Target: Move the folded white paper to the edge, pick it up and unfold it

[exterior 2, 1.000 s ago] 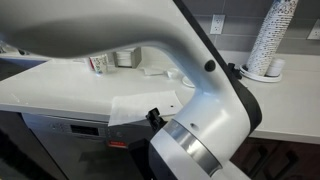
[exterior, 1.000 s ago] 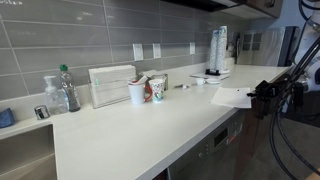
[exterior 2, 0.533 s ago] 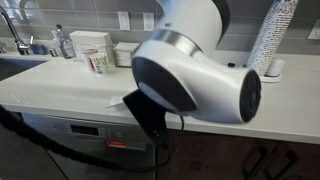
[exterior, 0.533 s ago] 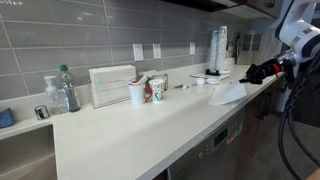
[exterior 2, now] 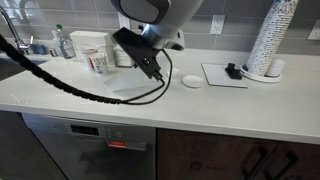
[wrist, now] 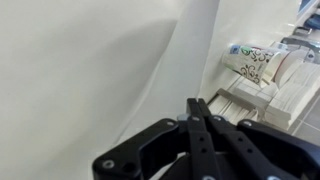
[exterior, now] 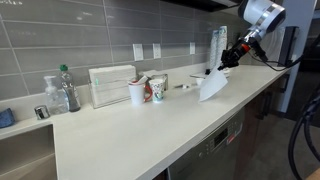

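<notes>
The folded white paper [exterior: 212,84] is partly lifted, its lower end still on the white countertop, pinched at its top corner by my gripper [exterior: 224,62]. In the wrist view the paper [wrist: 90,70] fills the left side, with a crease line running down it, and the gripper fingers [wrist: 197,106] are pressed together on it. In an exterior view the gripper [exterior 2: 150,68] is over the counter and the sheet [exterior 2: 133,88] shows faintly below it. The counter's front edge [exterior: 190,138] lies below and in front, and it also shows in the other exterior view [exterior 2: 150,113].
A white ribbed box [exterior: 111,85], two cups [exterior: 137,92] and a bottle [exterior: 66,88] stand by the tiled wall. A tall stack of cups [exterior 2: 272,40], a flat tray [exterior 2: 225,75] and a small dish [exterior 2: 190,81] sit nearby. A dishwasher [exterior 2: 90,150] is under the counter.
The gripper has risen from the counter's front edge with the paper. The paper's top has left the counter, but its lower end still rests there.
</notes>
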`<move>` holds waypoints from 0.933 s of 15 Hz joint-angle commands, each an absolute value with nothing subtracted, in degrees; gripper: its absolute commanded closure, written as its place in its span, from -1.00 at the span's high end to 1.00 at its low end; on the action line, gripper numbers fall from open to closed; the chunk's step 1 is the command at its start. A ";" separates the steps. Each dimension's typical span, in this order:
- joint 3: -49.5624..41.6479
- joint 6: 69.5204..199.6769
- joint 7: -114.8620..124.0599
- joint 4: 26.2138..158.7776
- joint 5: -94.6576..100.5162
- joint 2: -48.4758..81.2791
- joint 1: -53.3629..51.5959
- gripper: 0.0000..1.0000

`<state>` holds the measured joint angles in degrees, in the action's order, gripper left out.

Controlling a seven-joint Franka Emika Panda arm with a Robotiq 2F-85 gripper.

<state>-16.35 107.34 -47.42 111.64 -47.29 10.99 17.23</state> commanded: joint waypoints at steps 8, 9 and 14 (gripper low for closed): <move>-9.85 105.02 -24.64 104.02 -15.61 7.26 11.29 -0.99; -9.36 104.42 -24.12 104.06 -12.98 6.77 10.81 -0.99; -7.55 100.28 -24.80 103.64 -5.01 5.76 9.33 -0.99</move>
<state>-8.21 102.97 -25.38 103.54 -9.19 6.65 10.04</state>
